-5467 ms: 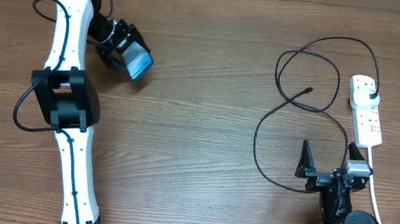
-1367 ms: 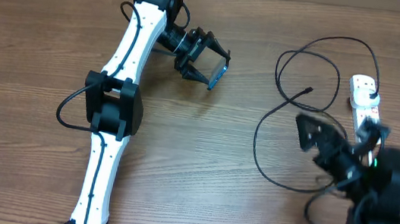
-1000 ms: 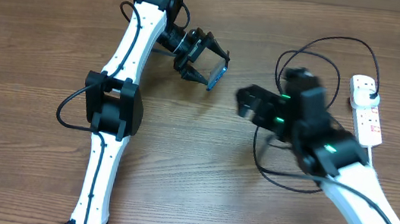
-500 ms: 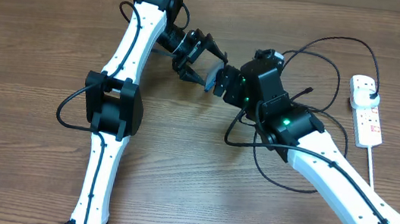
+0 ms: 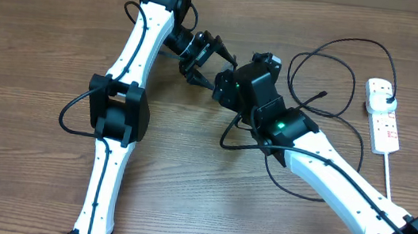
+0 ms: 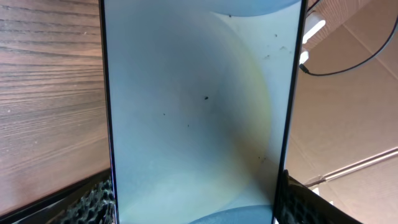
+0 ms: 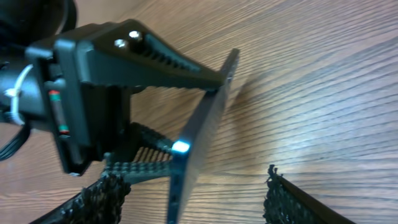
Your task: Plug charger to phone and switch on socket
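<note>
My left gripper (image 5: pixel 214 60) is shut on the phone (image 6: pixel 199 112) and holds it up off the table. Its pale blue screen fills the left wrist view. In the right wrist view the phone (image 7: pixel 205 143) shows edge-on, gripped by the left gripper's black fingers (image 7: pixel 143 62). My right gripper (image 7: pixel 193 202) is open, with a finger on each side of the phone's lower end. In the overhead view the right gripper (image 5: pixel 225 87) hides the phone. The charger cable (image 5: pixel 335 68) lies in loops on the table, its plug tip (image 5: pixel 322 93) loose. The socket (image 5: pixel 382 116) lies at the far right.
The socket's thick white cord (image 5: pixel 391 195) runs toward the front right edge. The cable's loops spread between the right arm and the socket. The left arm (image 5: pixel 133 52) stretches across the left middle of the wooden table (image 5: pixel 29 151).
My right arm has swung from the front right across the table to the phone, and its open jaws now straddle it. The left gripper holds the phone where it was a second ago.
</note>
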Robot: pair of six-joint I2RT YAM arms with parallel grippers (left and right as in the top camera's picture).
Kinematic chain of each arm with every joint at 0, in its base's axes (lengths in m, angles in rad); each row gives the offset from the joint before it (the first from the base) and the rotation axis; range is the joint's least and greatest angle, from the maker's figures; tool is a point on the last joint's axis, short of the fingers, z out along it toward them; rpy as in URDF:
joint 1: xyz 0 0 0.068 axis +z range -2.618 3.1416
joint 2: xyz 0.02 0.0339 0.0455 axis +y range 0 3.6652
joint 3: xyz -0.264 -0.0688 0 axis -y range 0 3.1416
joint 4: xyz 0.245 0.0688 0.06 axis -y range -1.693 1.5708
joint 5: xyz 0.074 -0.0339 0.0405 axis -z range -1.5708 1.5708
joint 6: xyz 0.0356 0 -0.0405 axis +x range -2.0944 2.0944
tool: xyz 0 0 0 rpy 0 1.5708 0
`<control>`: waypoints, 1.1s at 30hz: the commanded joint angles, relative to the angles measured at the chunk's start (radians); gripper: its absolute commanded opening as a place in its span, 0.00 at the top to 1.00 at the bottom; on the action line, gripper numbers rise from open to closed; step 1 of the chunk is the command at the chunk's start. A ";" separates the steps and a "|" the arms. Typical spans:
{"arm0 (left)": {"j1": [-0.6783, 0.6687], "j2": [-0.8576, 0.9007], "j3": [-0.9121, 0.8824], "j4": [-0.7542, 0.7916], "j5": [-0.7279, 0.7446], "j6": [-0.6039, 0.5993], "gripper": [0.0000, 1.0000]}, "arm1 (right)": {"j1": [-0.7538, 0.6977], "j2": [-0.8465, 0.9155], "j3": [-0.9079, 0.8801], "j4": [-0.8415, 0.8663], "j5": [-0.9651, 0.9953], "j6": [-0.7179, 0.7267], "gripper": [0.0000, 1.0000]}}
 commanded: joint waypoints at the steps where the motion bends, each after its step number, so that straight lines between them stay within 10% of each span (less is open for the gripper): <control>1: -0.005 -0.004 0.033 -0.003 0.016 -0.014 0.50 | 0.011 0.013 0.030 0.020 0.034 0.053 0.27; 33: -0.005 -0.004 0.033 0.019 -0.056 -0.018 0.50 | 0.013 0.211 0.097 0.085 0.034 0.103 0.52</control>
